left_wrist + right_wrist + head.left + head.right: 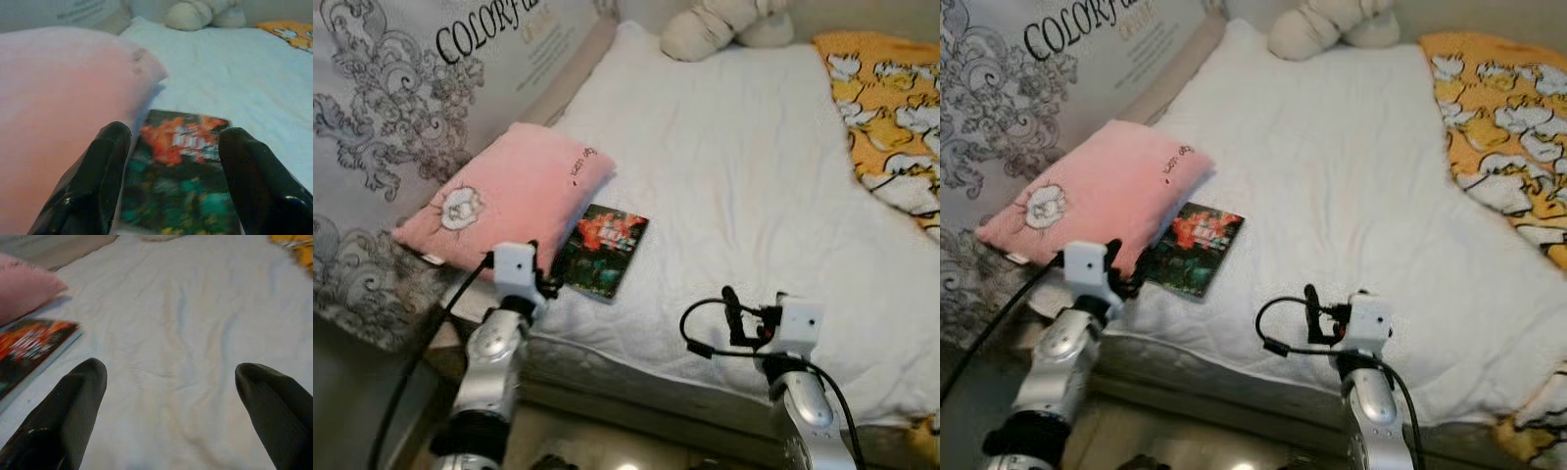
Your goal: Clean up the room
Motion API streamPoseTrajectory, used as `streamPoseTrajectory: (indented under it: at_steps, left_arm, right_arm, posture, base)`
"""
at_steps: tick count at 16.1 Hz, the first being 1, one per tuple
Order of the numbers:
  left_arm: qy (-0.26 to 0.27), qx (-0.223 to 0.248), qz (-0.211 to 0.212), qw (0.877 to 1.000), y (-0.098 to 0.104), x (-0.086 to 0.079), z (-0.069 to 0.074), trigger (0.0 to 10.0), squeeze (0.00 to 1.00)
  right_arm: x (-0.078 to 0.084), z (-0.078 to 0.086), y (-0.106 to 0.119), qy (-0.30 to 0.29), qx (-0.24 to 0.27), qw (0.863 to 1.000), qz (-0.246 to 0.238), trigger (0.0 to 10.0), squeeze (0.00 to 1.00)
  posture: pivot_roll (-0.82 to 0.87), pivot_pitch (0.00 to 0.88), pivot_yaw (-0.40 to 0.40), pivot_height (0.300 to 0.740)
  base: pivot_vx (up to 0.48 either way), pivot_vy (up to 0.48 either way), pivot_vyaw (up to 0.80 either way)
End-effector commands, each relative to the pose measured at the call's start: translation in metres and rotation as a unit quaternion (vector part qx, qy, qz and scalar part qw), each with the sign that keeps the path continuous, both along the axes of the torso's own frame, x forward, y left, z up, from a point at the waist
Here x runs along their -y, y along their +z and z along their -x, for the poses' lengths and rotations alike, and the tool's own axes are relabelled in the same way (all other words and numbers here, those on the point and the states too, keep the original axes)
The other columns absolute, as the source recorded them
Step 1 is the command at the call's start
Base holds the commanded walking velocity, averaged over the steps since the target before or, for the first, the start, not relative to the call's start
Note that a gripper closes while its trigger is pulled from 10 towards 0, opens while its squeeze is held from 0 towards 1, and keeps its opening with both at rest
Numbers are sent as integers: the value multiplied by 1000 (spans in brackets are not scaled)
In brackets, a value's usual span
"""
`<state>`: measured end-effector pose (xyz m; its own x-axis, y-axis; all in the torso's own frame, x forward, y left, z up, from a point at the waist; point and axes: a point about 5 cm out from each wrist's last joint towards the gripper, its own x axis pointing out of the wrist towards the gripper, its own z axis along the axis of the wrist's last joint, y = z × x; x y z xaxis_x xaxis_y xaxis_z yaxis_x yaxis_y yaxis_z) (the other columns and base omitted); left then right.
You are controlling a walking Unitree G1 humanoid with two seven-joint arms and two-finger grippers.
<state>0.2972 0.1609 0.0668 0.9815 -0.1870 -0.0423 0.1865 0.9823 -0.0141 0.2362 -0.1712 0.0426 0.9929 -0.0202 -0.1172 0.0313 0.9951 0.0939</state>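
Note:
A book (603,251) with a dark cover and a red-orange picture lies flat on the white bedding (724,166), its left edge against a pink pillow (504,196). My left gripper (175,134) is open and sits low at the book's near corner; in the left wrist view the book (183,181) lies between and just beyond the two black fingers (105,166). My right gripper (171,367) is open above bare white bedding near the bed's front edge, to the right of the book (29,345), holding nothing.
A cream plush toy (720,24) lies at the head of the bed. An orange blanket with white cartoon ducks covers the right side. A grey patterned board with lettering (401,88) stands on the left. The mattress edge (636,377) runs just before my arms.

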Motion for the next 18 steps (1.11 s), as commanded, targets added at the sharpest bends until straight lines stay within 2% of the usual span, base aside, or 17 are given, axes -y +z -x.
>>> streamPoseTrajectory:
  at_steps: [1, 2, 4, 5, 8, 10, 11, 12, 13, 14, 15, 17, 18]
  left_arm:
    - [-10, 13, -20, 1000, 6, 5, -2, 10000, 0]
    - [-25, 23, -35, 999, 10, 10, -3, 10000, 0]
    - [-43, 19, -29, 998, 10, 18, -2, 10000, 0]
    - [-57, 14, -12, 998, 6, 25, 1, 10000, 0]
    - [-87, 19, -2, 996, 4, 36, 6, 10000, 0]
    - [-75, 15, 8, 997, 5, 33, 1, 10000, 0]
    - [-69, 15, 0, 997, 5, 31, -1, 10000, 0]
    - [-53, 7, 5, 999, 2, 25, -3, 10000, 0]
    - [-50, -3, 8, 999, -1, 22, -4, 10000, 0]
    - [-52, -3, 7, 999, -1, 22, -4, 10000, 0]
    - [-52, -4, 6, 999, 1, 24, -11, 10000, 0]
    - [-45, -7, -23, 999, 0, 24, -14, 10000, 0]
    - [-43, -9, -24, 999, -1, 22, -15, 10000, 0]
  right_arm:
    - [7, 0, 0, -21, 3, 1000, -10, 10000, 765]
    - [9, 0, 1, -25, 14, 999, -24, 10000, 1000]
    - [11, 0, 0, -22, 16, 1000, -8, 10000, 1000]
    - [10, 0, -1, -15, 16, 1000, 8, 10000, 1000]
    - [15, -2, -3, -25, 14, 1000, 9, 10000, 1000]
    - [16, -4, -2, -32, 23, 999, 12, 10000, 1000]
    - [20, -5, 3, -49, 37, 998, 8, 10000, 1000]
    - [27, -6, 7, -75, 51, 996, -2, 10000, 1000]
    - [39, -5, 11, -105, 60, 993, 11, 10000, 1000]
    - [41, -6, 11, -107, 60, 992, 16, 10000, 1000]
    - [36, -8, 9, -75, 52, 995, 42, 10000, 1000]
    - [33, -9, 7, -69, 49, 995, 43, 10000, 1000]
    - [30, -10, 4, -70, 45, 996, 41, 10000, 1000]
  posture:
    - [27, 0, 25, 740]
    - [23, 0, 25, 740]
    - [11, 0, 21, 740]
    - [5, 0, 20, 740]
    - [1, 0, 23, 740]
    - [-2, 0, 24, 740]
    - [-7, 0, 27, 740]
    - [-7, 0, 27, 740]
    - [-17, 0, 26, 740]
    - [-17, 0, 26, 740]
    - [-16, 0, 24, 740]
    - [-10, 0, 14, 740]
    - [-12, 0, 16, 740]
  base:
    - [0, -458, 0]
    - [0, -424, 0]
    - [0, -428, 0]
    - [0, -424, 0]
    - [0, -426, 0]
    - [0, -426, 0]
    - [0, -428, 0]
    - [0, -428, 0]
    - [0, -428, 0]
    - [0, -428, 0]
    - [0, -428, 0]
    - [0, -429, 0]
    - [0, -431, 0]
